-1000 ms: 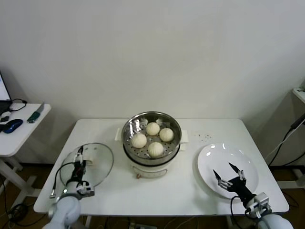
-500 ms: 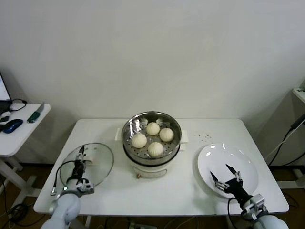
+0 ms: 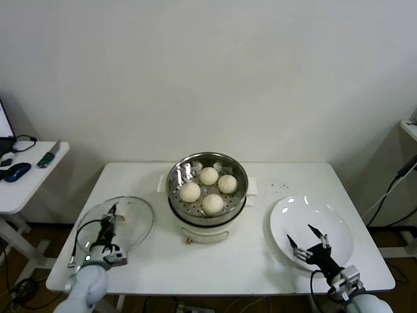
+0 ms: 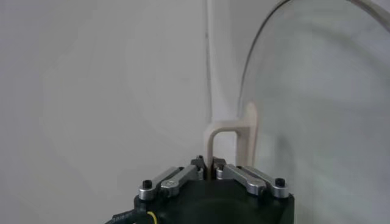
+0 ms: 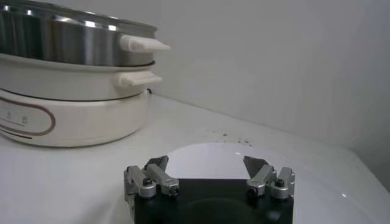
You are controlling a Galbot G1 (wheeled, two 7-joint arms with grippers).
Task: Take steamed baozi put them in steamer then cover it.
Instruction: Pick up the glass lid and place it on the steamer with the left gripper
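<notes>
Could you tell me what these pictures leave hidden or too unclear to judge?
- Head view: the left hand on the cover; its grip is too small to read.
- Left wrist view: the cover's handle runs behind the hand body.
- Right wrist view: the steamer is cut by the edge, baozi hidden by its wall.

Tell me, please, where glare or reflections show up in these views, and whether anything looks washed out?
Head view: bright highlights on the steamer inner wall and a glint on the white plate. Left wrist view: the glass cover looks pale and hazy against the wall. Right wrist view: streaky reflections along the steamer's steel side.
</notes>
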